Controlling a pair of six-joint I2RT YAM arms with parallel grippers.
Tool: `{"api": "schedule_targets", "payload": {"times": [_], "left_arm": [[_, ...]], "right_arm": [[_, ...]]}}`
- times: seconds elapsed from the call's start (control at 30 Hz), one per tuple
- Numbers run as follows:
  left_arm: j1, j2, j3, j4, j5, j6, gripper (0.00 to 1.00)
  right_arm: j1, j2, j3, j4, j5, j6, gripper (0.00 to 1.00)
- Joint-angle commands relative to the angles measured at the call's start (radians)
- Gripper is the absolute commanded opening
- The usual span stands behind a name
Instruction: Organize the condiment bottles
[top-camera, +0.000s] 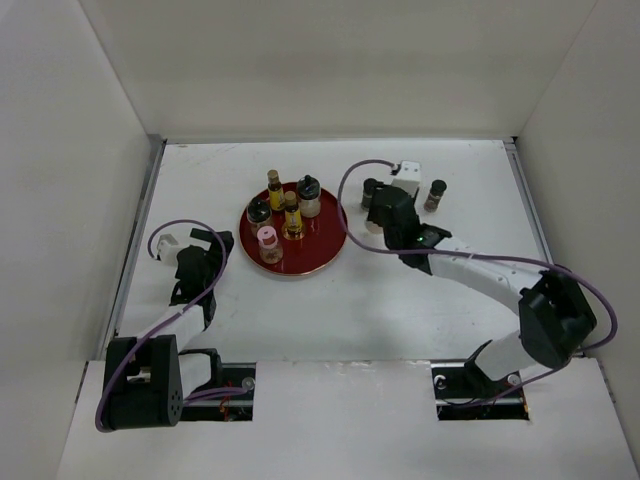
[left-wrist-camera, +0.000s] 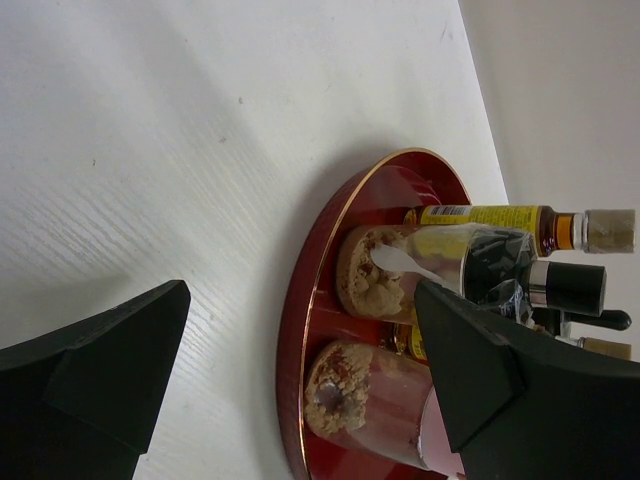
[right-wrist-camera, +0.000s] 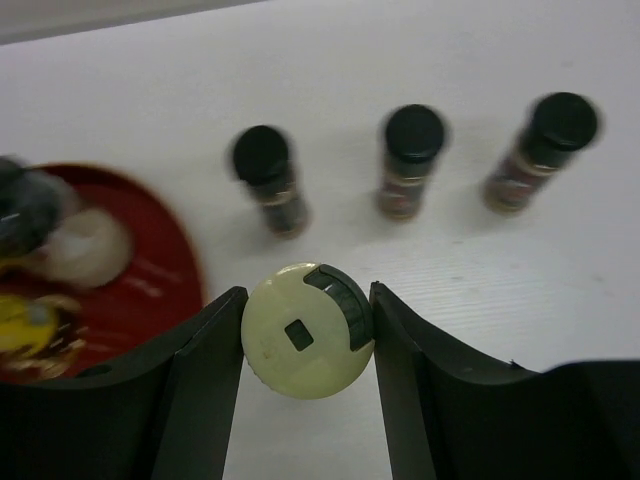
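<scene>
The right gripper (right-wrist-camera: 308, 300) pinches a small bottle (right-wrist-camera: 300, 345) by its round pale-yellow cap, above the white desk (top-camera: 300, 320) just right of the round red tray (top-camera: 320, 255). Three black-capped bottles (right-wrist-camera: 413, 160) stand in a row beyond it. The left gripper (left-wrist-camera: 302, 300) is spread wide beside the tray's left rim.

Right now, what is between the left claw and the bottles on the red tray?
Just bare white table, then the tray rim. Nothing else sits between the left claw and the bottles. The left wrist view shows that best.
</scene>
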Motion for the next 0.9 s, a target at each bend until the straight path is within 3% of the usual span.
{"api": "schedule_targets", "payload": {"times": [0.0,0.23,0.57,0.87], "left_arm": [[-0.004,-0.004,0.005,0.053,0.003,0.001,1.00],[0.004,-0.018,0.002,0.050,0.007,0.001,1.00],[0.005,-0.024,0.001,0.048,0.004,0.001,1.00],[0.004,-0.013,0.002,0.053,0.012,-0.001,1.00]], "right_arm": [[0.102,0.037,0.095,0.101,-0.085,0.013,0.36],[0.274,0.226,0.236,0.148,-0.142,0.002,0.36],[0.382,0.384,0.316,0.151,-0.157,-0.021,0.38],[0.399,0.398,0.304,0.153,-0.142,-0.056,0.68]]}}
